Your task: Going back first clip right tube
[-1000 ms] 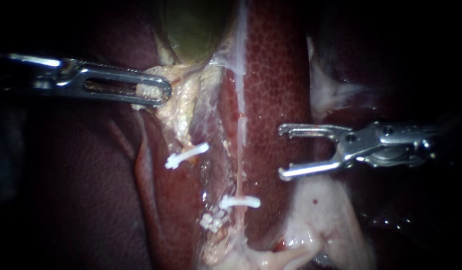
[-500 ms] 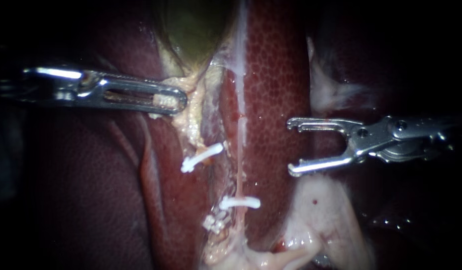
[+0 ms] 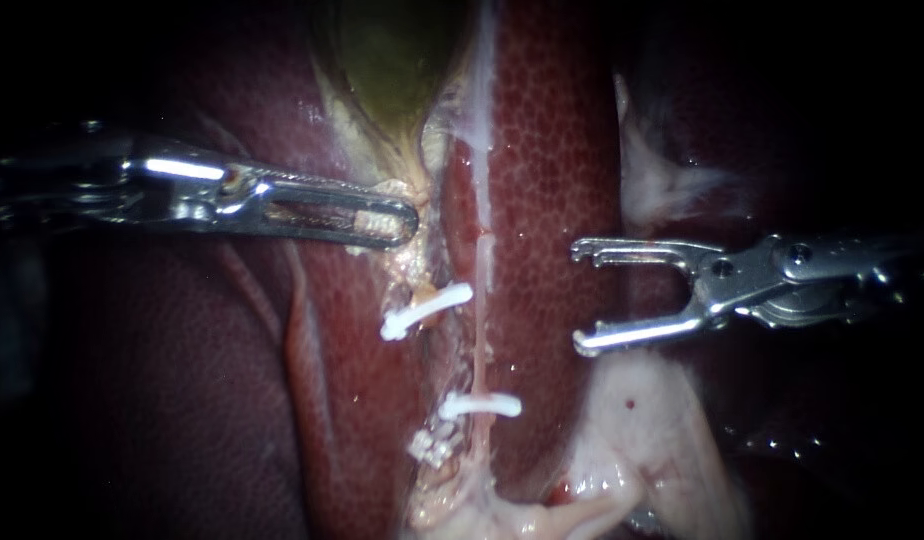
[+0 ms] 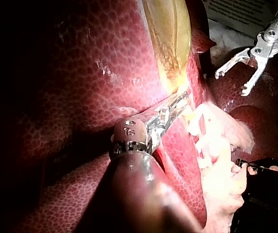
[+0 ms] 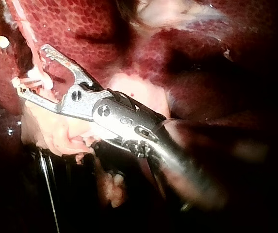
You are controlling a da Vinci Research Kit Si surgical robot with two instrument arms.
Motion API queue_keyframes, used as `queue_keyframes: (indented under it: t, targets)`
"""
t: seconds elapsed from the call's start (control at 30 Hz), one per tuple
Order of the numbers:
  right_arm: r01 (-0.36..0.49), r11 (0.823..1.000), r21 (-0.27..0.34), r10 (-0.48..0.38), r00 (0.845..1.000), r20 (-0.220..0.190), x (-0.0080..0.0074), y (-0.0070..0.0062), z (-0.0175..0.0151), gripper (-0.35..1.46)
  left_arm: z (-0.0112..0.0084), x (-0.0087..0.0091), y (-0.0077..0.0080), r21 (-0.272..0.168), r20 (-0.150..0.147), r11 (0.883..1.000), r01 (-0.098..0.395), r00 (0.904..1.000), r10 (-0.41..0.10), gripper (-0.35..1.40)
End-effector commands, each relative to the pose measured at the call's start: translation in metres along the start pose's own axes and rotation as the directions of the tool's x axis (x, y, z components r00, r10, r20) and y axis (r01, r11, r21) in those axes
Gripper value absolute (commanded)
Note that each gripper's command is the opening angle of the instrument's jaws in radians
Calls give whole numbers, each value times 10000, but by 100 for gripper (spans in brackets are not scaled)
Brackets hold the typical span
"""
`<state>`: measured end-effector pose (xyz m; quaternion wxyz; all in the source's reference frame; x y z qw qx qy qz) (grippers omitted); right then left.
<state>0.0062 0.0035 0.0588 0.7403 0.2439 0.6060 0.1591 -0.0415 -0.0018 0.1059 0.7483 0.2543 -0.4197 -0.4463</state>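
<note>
Right instrument [image 3: 579, 297]: jaws spread wide, empty, hanging over the liver [image 3: 552, 150], touching no tube.
Right tube [image 3: 479, 350]: thin and reddish, running top to bottom in the endoscope view, left of those jaws.
Clip [image 3: 479, 405]: white, lying across that tube, left of and lower than the open jaws.
Left instrument [image 3: 387, 222]: clenched on pale tissue [image 3: 419, 180] below the gallbladder [image 3: 382, 50].
Retreat path: probably rightward, square to the tube.

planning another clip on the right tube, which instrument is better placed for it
Right, probably: my right instrument has open, empty jaws beside the right tube, above its clip. My left instrument is shut on tissue below the gallbladder.
</note>
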Motion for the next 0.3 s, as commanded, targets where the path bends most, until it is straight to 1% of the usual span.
queue_keyframes:
  t: [0.03,0.3]
  targets:
    - [-1,10000,33,1,10000,-1,1,0,0,60,0,0,0,2,3,10000,4,10000,-4,-35]
    - [-3,10000,63,3,10000,-2,1,-1,0,60,0,0,0,7,0,10000,3,10000,-3,-35]
